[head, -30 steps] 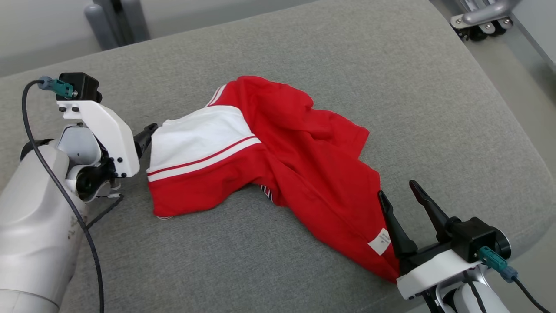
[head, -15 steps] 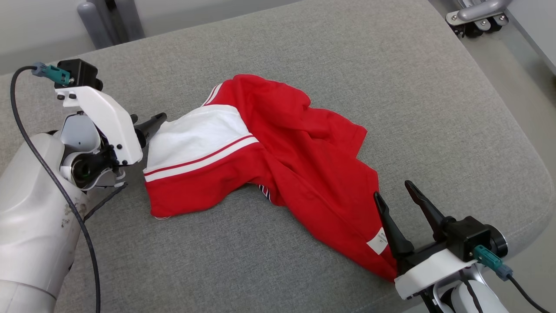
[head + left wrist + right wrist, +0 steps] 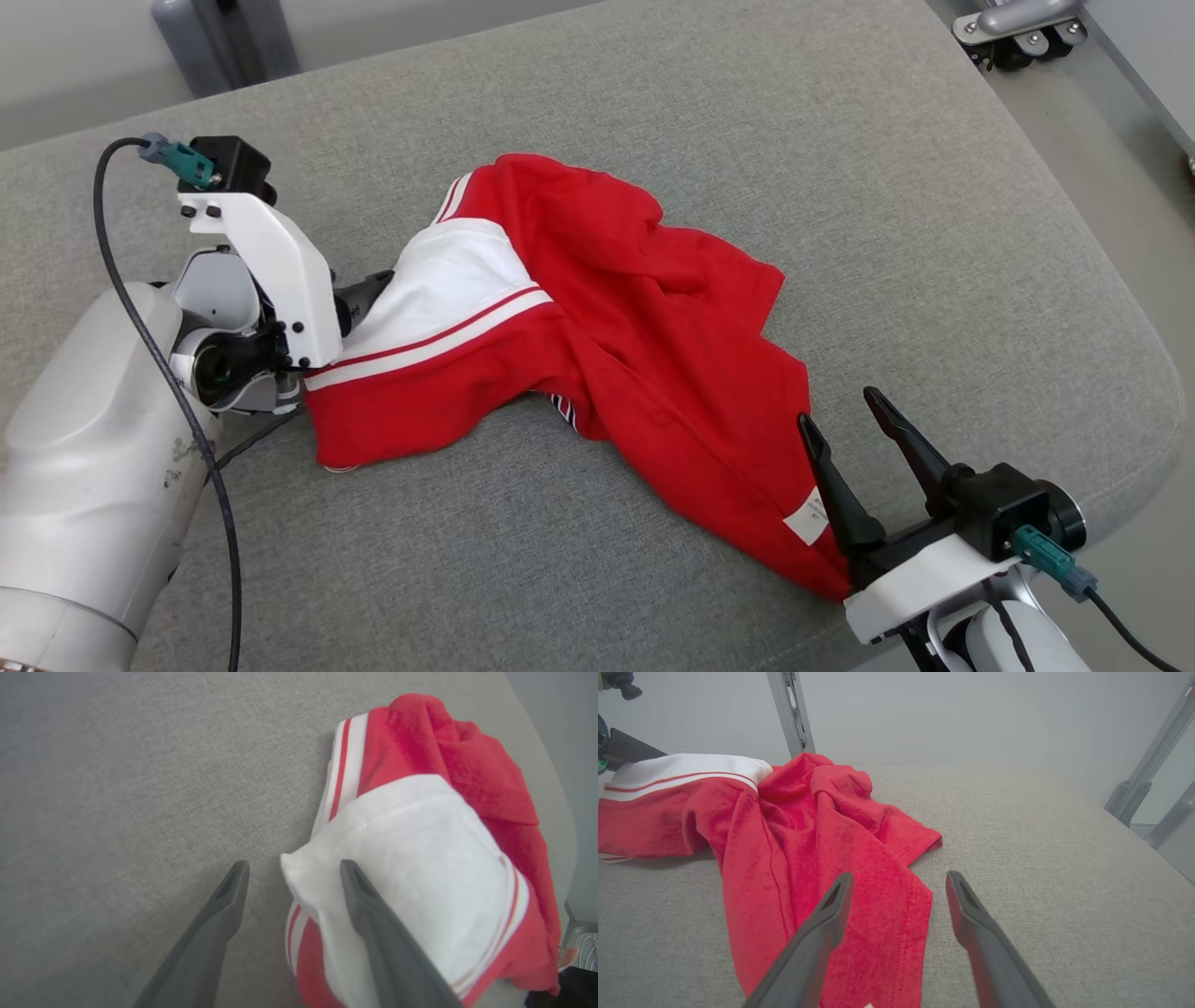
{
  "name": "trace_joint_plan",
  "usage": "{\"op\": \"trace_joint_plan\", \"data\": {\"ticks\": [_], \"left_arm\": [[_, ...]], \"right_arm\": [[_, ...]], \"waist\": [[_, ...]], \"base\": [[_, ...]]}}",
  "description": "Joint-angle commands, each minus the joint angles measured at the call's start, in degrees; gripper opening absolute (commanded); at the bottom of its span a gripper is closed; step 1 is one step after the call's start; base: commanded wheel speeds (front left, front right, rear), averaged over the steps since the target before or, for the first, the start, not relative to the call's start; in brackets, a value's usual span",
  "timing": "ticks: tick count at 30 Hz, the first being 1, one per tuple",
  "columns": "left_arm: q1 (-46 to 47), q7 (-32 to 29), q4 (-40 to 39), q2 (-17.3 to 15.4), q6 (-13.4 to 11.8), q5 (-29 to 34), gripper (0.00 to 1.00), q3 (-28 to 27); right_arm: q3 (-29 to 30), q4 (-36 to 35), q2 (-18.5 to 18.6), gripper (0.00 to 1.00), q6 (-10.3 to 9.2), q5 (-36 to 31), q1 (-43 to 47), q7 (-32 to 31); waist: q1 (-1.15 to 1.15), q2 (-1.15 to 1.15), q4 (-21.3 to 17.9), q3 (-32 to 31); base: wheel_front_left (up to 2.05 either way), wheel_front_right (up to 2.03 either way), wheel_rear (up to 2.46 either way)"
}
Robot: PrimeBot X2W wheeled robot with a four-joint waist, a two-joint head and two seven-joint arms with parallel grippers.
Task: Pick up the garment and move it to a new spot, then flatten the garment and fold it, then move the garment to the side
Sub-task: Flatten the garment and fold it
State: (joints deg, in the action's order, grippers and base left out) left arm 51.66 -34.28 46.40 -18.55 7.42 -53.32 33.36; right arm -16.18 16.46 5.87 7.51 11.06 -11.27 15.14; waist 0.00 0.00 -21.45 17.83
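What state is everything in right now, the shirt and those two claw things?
Garment: crumpled, unfolded, lying on the cushion.
Left gripper: jaws open, astride the garment's white corner.
Right gripper: jaws open, astride its red edge.

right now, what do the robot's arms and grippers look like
The left gripper and right gripper each have two long, dark grey, tapering fingers on a white bracket. A black block on each wrist carries a teal connector with a black cable. The left forearm is a smooth pale grey shell with small dark scuff marks.
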Motion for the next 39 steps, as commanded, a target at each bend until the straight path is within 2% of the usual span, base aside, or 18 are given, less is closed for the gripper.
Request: {"op": "trace_joint_plan", "data": {"ticks": [1,10,17,22,31,39], "left_arm": [[0.4,-0.4,-0.6,-0.2,0.1,-1.0,1.0,0.7],[1.7,1.8,-2.2,-0.6,0.1,-5.3,1.0,1.2],[0.0,-0.8,-5.7,-2.7,0.1,-7.5,1.0,5.6],[-0.5,0.2,-5.6,-4.0,0.1,-6.1,1.0,8.6],[1.6,6.3,0.3,-3.3,-0.1,-3.9,1.0,10.0],[3.5,10.2,6.5,-1.1,-0.1,-2.9,1.0,10.5]], "right_arm": [[0.0,0.1,0.1,1.0,-0.04,0.4,-0.2,0.1],[-0.1,0.3,-0.5,1.0,-0.04,0.2,0.0,0.1],[0.5,0.9,-0.7,1.0,-0.04,0.4,-0.6,0.1],[0.1,1.0,-0.7,1.0,-0.04,0.5,-0.9,0.1],[-0.8,0.9,-0.5,1.0,-0.04,0.7,-0.4,0.1],[-1.4,1.0,-0.5,1.0,-0.04,1.1,0.0,0.1]], "waist": [[0.0,0.0,-0.2,0.0],[0.0,0.0,-0.7,0.3],[0.0,0.0,-0.1,-0.1],[0.0,0.0,0.3,-0.4],[0.0,0.0,-0.1,-0.5],[0.0,0.0,-1.1,-0.3]], "base": [[0.0,0.0,0.0],[0.0,0.0,0.0],[0.0,0.0,0.0],[0.0,0.0,0.0],[0.0,0.0,0.0],[0.0,0.0,0.0]]}}
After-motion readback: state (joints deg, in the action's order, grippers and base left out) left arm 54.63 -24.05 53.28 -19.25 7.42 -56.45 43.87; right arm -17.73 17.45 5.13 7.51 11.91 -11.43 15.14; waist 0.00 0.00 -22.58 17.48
